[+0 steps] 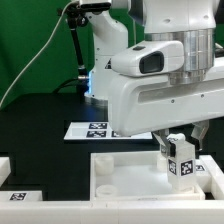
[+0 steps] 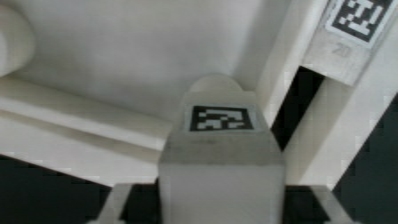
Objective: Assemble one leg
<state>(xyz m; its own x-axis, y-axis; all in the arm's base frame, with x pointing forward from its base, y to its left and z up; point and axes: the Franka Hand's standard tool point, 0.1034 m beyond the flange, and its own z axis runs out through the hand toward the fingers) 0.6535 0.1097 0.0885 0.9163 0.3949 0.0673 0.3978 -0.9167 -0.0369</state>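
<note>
Gripping the leg (image 1: 183,165) upright, the claw (image 1: 176,148) is closed on it above the white panel (image 1: 125,178) on the counter (image 1: 40,120); it already stands in a corner socket, being screwed in.

Exterior frontal, wrist close; shared leg (image 1: 181,160)

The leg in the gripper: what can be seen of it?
The leg is a short, chunky white peg, plastic by look, with a square black-and-white tag. It stands upright, clamped in the gripper, over the white panel toward the exterior view's right. Its lower end is in a corner socket of the panel.
</note>
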